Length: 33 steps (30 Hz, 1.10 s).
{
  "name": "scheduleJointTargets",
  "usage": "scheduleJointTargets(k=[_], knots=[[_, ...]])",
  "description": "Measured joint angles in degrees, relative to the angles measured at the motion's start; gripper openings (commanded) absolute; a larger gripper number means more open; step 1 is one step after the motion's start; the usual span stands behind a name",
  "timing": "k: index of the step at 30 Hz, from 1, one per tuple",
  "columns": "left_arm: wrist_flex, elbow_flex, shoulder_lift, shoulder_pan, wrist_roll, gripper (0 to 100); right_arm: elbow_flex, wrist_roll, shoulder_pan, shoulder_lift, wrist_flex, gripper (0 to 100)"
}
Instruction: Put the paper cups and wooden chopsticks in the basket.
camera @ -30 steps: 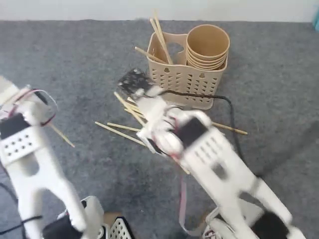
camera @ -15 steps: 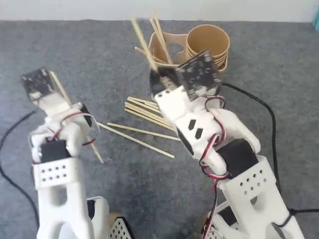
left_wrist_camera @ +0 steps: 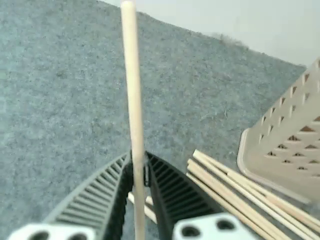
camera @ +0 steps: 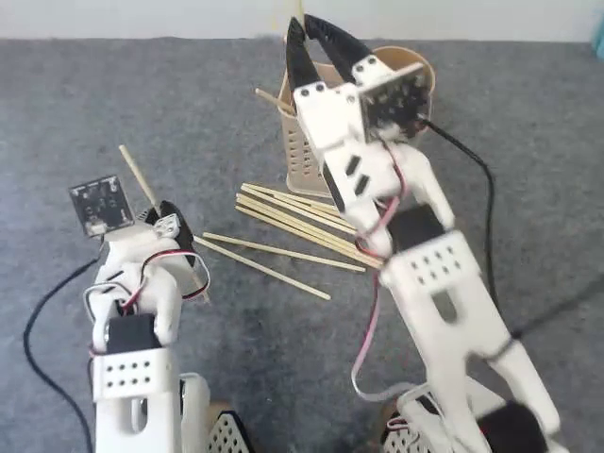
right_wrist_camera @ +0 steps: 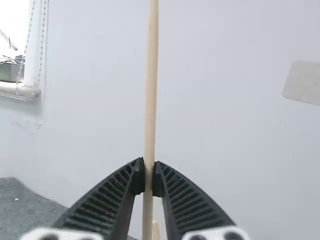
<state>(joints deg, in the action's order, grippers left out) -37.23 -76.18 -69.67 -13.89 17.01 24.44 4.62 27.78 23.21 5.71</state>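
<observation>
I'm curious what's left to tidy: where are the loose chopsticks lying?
In the high view the loose chopsticks lie on the grey mat between the left arm and the right arm, just in front of the basket.

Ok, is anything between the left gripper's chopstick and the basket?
Yes: the right gripper, shut on its own chopstick, hangs over the basket. Loose chopsticks lie flat on the carpet between.

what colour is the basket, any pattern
The basket is beige, its wall pierced with rows of small triangular holes; the left wrist view shows it best.
</observation>
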Motion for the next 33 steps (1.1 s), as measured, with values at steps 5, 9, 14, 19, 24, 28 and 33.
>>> scheduleJointTargets(k=[5, 9, 14, 19, 24, 28, 33], knots=[[0.0, -3.3, -6.5, 0.0, -2.5, 1, 0.0, 0.0, -2.4, -9.7, 9.7, 1.0], [0.0, -4.4, -10.6, 0.0, -2.6, 1, 0.0, -0.9, -4.6, -14.6, 11.4, 5.0], [-0.5, -4.4, -12.9, 0.0, -2.6, 1, 0.0, -5.9, -5.2, -15.4, 11.7, 16.3], [-0.5, -4.4, -13.1, 0.0, -2.6, 1, -0.3, -6.6, -5.2, -15.2, 6.9, 16.3], [-0.5, -4.4, -13.1, 0.0, -2.6, 1, -0.3, -7.7, -5.2, -6.4, -7.5, 16.2], [-0.5, -4.4, -13.1, 0.0, -2.6, 1, -0.3, -15.6, -5.2, 7.0, -28.3, 16.2], [-0.5, -4.4, -13.1, 0.0, -1.5, 1, -0.3, -21.5, -5.2, 23.0, -54.2, 16.2]])
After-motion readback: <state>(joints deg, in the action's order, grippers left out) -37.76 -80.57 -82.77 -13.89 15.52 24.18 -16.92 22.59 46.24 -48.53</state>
